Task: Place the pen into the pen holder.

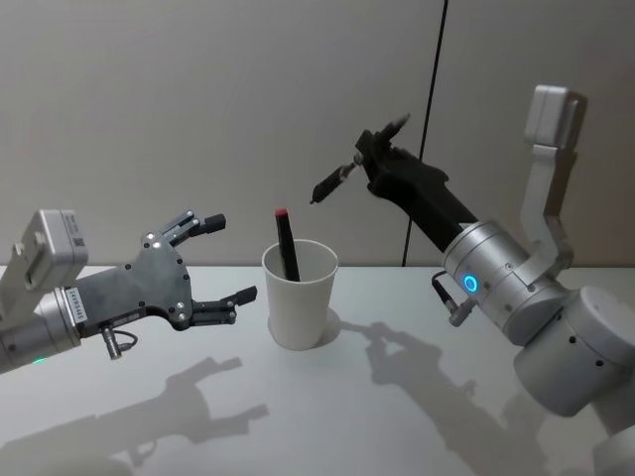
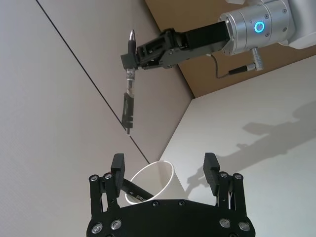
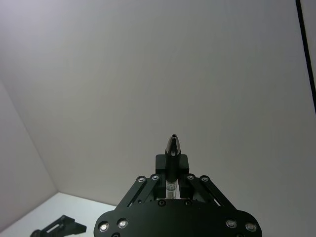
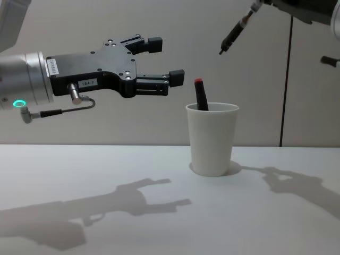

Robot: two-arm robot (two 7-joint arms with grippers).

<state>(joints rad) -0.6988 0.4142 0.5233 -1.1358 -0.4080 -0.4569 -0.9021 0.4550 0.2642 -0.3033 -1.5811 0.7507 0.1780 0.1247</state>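
Pen [image 1: 332, 180] clamped in right pincer [image 1: 369, 159]; above pen holder [image 1: 299, 295]

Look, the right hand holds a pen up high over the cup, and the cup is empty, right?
Not quite. The right hand does hold a pen high above the cup, but the cup is not empty: a black marker with a red tip already stands in it, as the head view shows.
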